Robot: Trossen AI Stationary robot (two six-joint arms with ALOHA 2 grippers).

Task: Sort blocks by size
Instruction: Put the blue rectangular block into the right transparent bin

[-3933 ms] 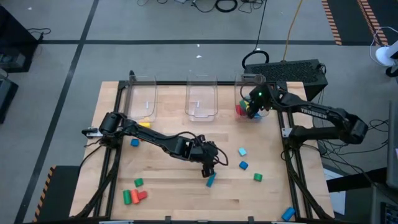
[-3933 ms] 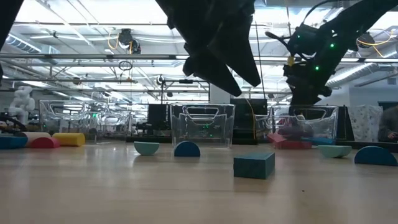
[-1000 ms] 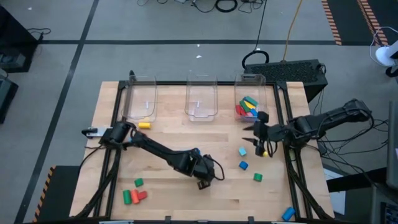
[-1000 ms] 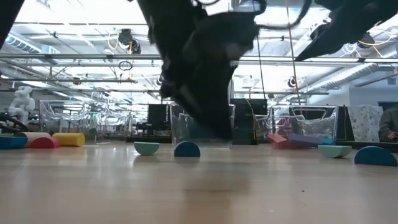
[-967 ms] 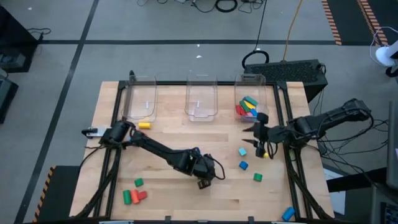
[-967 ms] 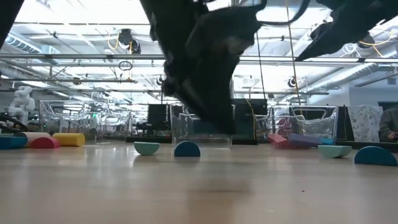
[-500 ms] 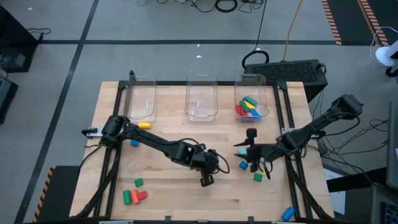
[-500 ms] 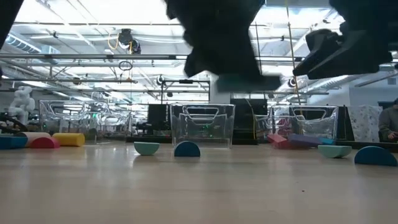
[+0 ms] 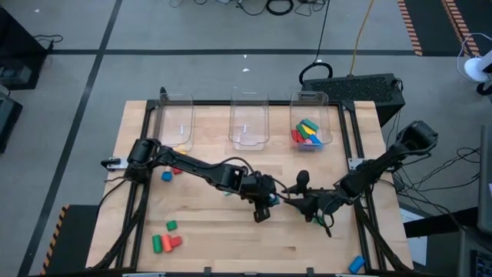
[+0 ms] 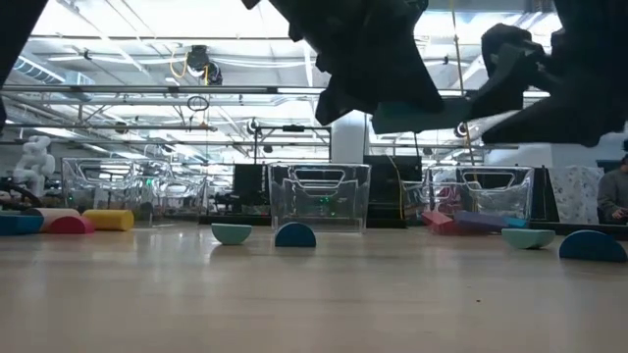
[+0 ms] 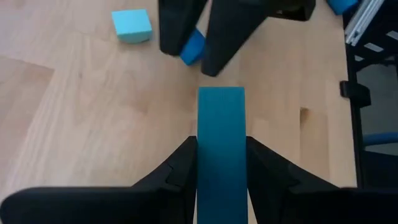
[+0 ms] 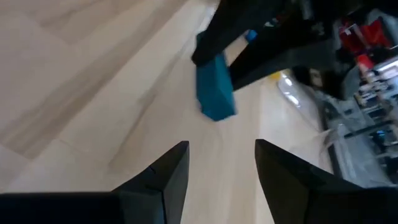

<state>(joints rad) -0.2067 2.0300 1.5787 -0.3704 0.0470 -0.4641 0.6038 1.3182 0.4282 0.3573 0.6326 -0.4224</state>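
My left gripper is over the middle of the table, shut on a long teal bar. In the low view the bar hangs well above the tabletop. My right gripper is open and stands just to the right of the left one. Its fingers face the bar's free end without touching it. Several coloured blocks lie in the right-hand clear bin. Loose blocks rest on the table: a light blue cube, green and red pieces and a blue one. My left gripper pinches the teal bar's two long sides between its two fingers. The fingers lie along the bar, and its free end sticks out past the fingertips. The bar is lifted clear of the table, roughly level.
Three clear bins stand in a row along the far edge. A blue block lies at the near right corner. Bare wood lies near the front edge between the left and right block clusters.
My right gripper has swung from over the right bin toward the table's near left, ending close to my left gripper. My left gripper has carried the teal bar up and a little toward the far right.
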